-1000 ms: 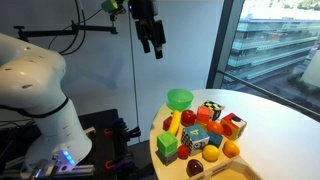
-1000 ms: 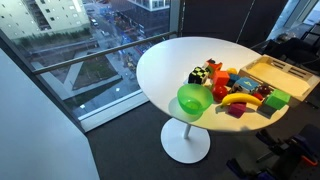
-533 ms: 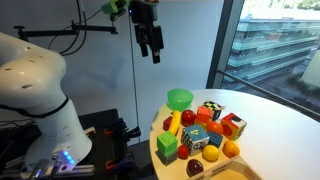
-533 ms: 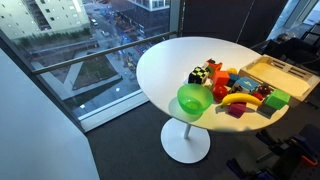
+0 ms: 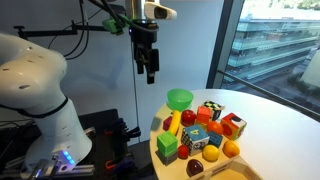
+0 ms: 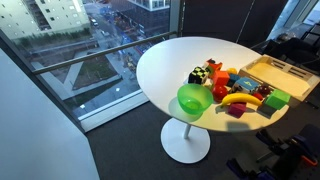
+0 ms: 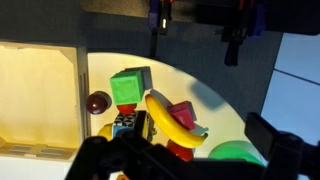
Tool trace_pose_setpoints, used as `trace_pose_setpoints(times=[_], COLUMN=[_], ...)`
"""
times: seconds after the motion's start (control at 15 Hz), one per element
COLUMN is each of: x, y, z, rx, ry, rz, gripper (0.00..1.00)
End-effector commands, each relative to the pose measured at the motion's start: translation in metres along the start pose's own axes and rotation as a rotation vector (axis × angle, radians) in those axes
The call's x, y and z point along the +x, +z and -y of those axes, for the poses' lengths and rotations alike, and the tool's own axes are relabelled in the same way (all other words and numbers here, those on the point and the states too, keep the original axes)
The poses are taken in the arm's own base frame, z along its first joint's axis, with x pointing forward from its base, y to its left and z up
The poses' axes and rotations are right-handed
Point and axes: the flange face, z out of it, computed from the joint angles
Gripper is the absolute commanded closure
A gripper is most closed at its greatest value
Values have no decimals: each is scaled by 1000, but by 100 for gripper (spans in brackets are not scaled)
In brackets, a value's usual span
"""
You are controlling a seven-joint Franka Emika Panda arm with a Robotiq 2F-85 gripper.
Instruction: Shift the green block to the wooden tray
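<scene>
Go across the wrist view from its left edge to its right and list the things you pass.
wooden tray → dark round fruit → green block → banana → green bowl. The red block is left out because it overlaps the banana.

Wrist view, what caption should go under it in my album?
Green block near the wooden tray, with a banana right next to it on a white table.
</scene>
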Motion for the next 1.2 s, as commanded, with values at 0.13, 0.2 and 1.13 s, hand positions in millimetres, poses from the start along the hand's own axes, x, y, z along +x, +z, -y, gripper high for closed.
trace_pose_setpoints(times=[0.13, 0.2, 1.13], x=[-2, -1, 16], y=[30, 35, 87], z=[-27, -32, -58], rx=[-29, -30, 27], ry=[-17, -24, -118], rz=[23, 14, 22], gripper=[0, 0, 0])
